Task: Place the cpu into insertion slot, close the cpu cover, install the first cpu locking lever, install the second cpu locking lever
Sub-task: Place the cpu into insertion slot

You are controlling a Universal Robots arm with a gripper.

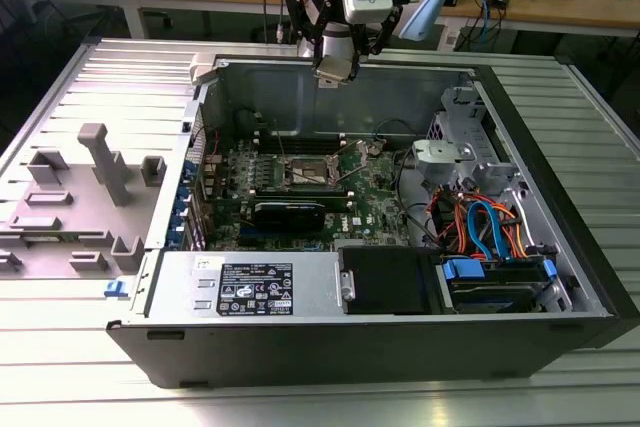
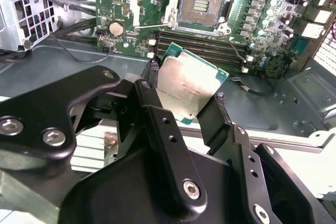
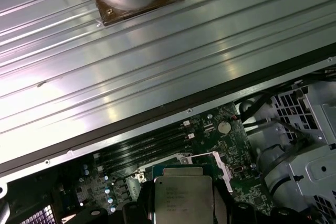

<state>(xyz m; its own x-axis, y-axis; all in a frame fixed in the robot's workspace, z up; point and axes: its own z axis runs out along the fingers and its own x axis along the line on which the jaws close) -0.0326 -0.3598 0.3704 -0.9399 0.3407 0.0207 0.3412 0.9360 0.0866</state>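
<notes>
My gripper [image 2: 185,100] hangs above the far wall of the open computer case [image 1: 330,97] and is shut on the cpu [image 2: 189,85]. The chip is a flat square with a shiny silver top, pinched by its edges between two black fingers [image 2: 152,103]. In the first wrist view the cpu [image 3: 184,198] sits over the motherboard. The insertion slot [image 2: 202,6] lies open on the board with its contact field exposed. The silver-grey cpu cover frame [image 2: 173,11] edges the slot. A thin wire lever [image 2: 152,26] runs out beside it. In the exterior view the gripper [image 1: 335,65] is behind the slot [image 1: 310,172] and higher.
Black memory sticks [image 2: 205,43] lie in rows beside the slot. Drive cages and orange and blue cables [image 1: 485,222] fill the case at the exterior view's right. A power supply [image 1: 250,287] lines the near wall. Grey plastic fixtures [image 1: 100,162] stand on the ribbed table at the exterior view's left.
</notes>
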